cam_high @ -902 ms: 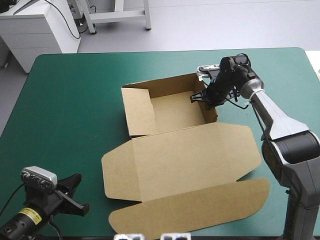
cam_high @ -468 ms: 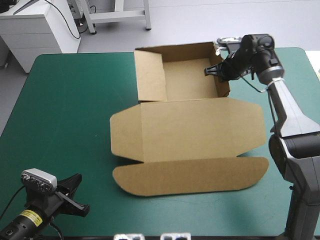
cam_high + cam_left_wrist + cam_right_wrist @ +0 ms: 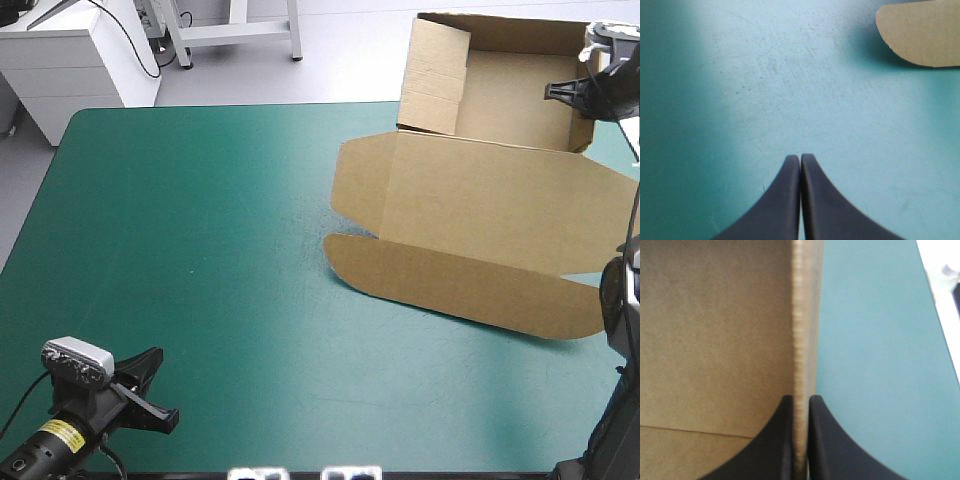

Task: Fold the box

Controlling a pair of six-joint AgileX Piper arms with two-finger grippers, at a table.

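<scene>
Box (image 3: 480, 200): brown, walls raised, lid flat; tabletop (image 3: 200, 250) far right corner, tray beyond far edge. Right gripper (image 3: 800, 399): jaws clamped on tray's side wall, likely to drag it. Left gripper (image 3: 800, 157): jaws together, idle, tabletop near-left corner.

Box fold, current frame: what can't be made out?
- High view: the flat lid of the brown cardboard box runs off the picture's edge; the right arm covers its corner. Whether the tray part rests on the teal-green cover: cannot tell.
- Right wrist view: only one box wall, between the black fingers of the right gripper.
- Left wrist view: only a rounded flap tip ahead of the shut left gripper.
</scene>
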